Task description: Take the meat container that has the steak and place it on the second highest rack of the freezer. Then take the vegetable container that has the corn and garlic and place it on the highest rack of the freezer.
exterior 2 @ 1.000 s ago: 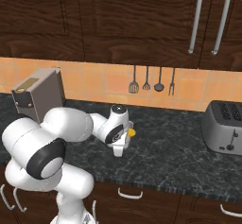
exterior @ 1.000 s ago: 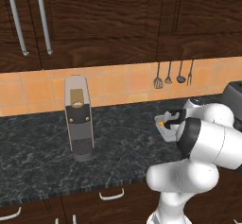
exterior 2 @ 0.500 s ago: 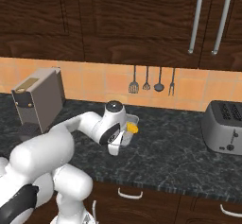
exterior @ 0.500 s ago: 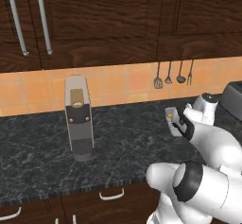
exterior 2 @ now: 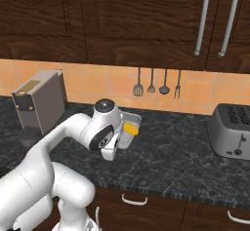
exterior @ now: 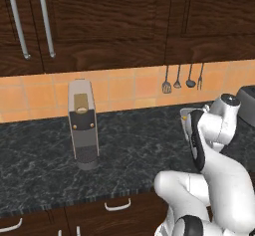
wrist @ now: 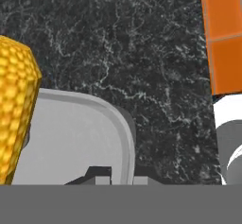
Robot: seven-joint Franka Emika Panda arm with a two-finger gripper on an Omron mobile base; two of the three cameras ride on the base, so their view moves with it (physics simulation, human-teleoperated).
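Note:
A light grey vegetable container [exterior 2: 131, 119] hangs above the dark counter, with the yellow corn [exterior 2: 130, 128] lying in it. My gripper [exterior 2: 120, 138] is shut on its near rim. In the hand view that rim [wrist: 126, 142] runs down between my two fingertips, where the gripper [wrist: 119, 179] pinches it, and the corn [wrist: 14, 109] lies at the left. The left base view has one edge of the container [exterior: 187, 120] sticking out from behind my forearm. Garlic is hidden. The steak, the freezer and its racks are out of view.
A tall grey coffee machine [exterior: 83, 125] stands on the counter to the left. A toaster [exterior 2: 230, 130] sits at the right. Utensils [exterior 2: 156, 83] hang on the orange tiled wall. Dark wooden cabinets [exterior 2: 127, 20] hang overhead. Black counter [exterior 2: 180, 157] stretches below.
My arm has swung its elbow round and the hand has turned, keeping hold of the container. The container with the corn has shifted only slightly toward the back wall.

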